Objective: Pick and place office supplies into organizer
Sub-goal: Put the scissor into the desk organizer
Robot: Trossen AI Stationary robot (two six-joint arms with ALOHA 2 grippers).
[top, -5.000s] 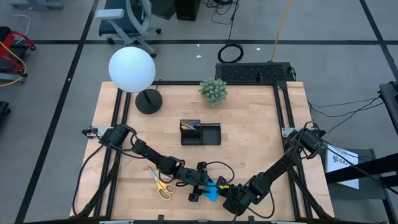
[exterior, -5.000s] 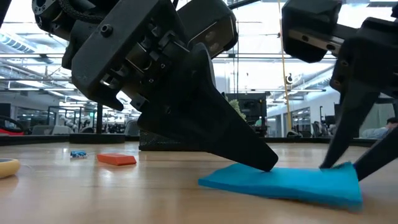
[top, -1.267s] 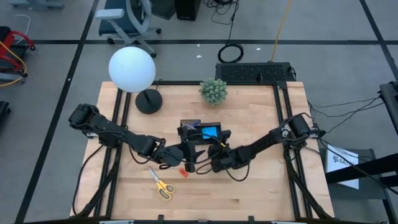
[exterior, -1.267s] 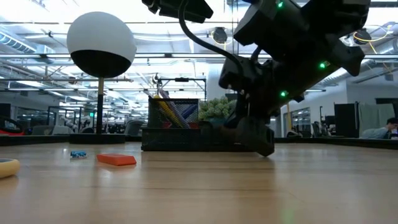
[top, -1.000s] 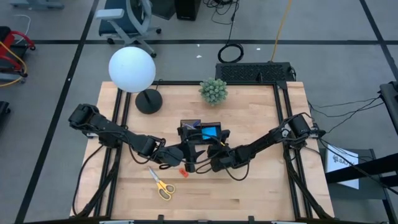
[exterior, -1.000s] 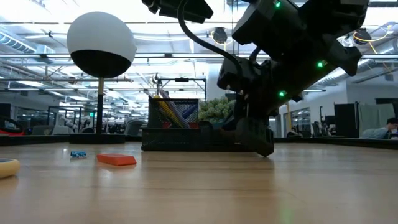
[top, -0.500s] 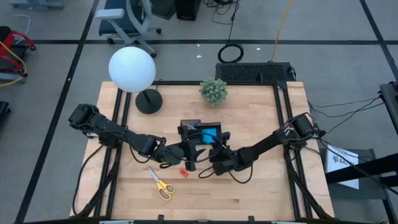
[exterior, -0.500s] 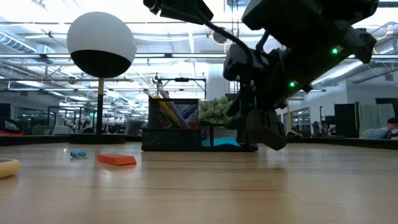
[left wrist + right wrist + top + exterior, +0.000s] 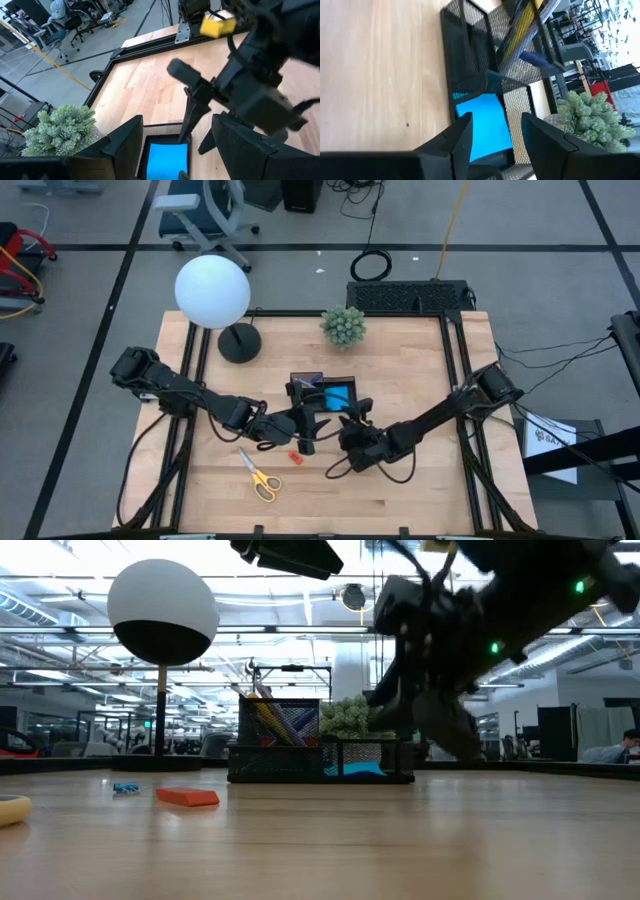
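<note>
Wood planks make up the worktop point(image 9: 400, 360), with a lamp and a spiky plant at its far side.

Right end effector point(image 9: 352, 432) sits just on the near side of the organizer point(image 9: 322, 394), fingers part open and carrying nothing; its wrist view looks past both fingers straight onto the blue sticky-note pad point(image 9: 483, 124), which lies flat in the organizer's right-hand compartment. That piece looks placed, so this arm seems free for a new target.

Left end effector point(image 9: 300, 423) hangs just near-left of the organizer, also part open and empty, its camera looking over the tray rim at the same blue pad point(image 9: 165, 159).

Going outward from there, what is left lies nearer the robot and to its left. The small red piece point(image 9: 295, 456) sits near the left end effector, closer to it than to the right one. The yellow-handled scissors point(image 9: 259, 474) lie farther out on the same side, long axis running diagonally, blades toward the far-left, yellow handles toward the near edge. A tiny blue piece point(image 9: 125, 787) shows in the low view beside the red one, though from above I cannot place it with confidence.

By position, the left arm is the likelier one for the next pick, reaching back toward the near edge, away from the tray. Pens point(image 9: 268, 718) stand in the organizer's left compartment.
</note>
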